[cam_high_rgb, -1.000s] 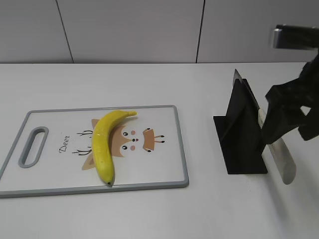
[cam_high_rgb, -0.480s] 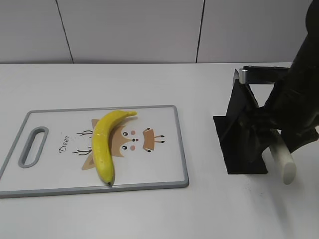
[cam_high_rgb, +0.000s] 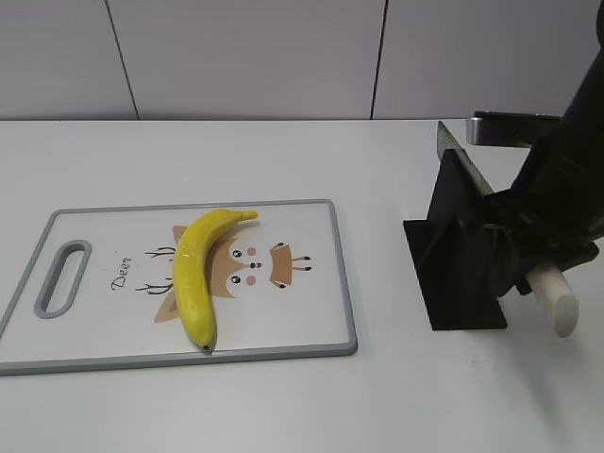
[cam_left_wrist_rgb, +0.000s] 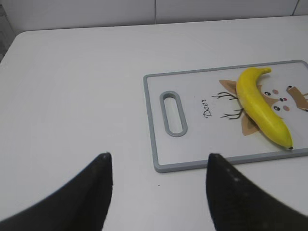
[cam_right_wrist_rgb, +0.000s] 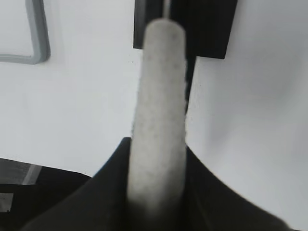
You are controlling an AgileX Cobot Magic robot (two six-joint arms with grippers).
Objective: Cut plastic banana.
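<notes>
The plastic banana (cam_high_rgb: 193,274) is bright yellow and curved. It lies on the white deer-print cutting board (cam_high_rgb: 302,316), and also shows in the left wrist view (cam_left_wrist_rgb: 262,108). A knife stands in a black holder (cam_high_rgb: 458,255) on the right, with its pale handle (cam_high_rgb: 557,297) sticking out toward the front. My right gripper (cam_high_rgb: 527,269) is shut on that handle (cam_right_wrist_rgb: 159,96), one finger on each side (cam_right_wrist_rgb: 156,159). My left gripper (cam_left_wrist_rgb: 159,163) is open and empty over bare table, short of the board's handle end (cam_left_wrist_rgb: 173,113). It is out of the exterior view.
The board has a grey rim and a slot handle (cam_high_rgb: 61,276) at its left end. The white table meets a pale wall at the back. The knife holder stands about a hand's width to the right of the board.
My right arm has come down at the right side of the holder and closed round the knife handle. The handle's end has shifted slightly right and up. The banana and the board have not moved.
</notes>
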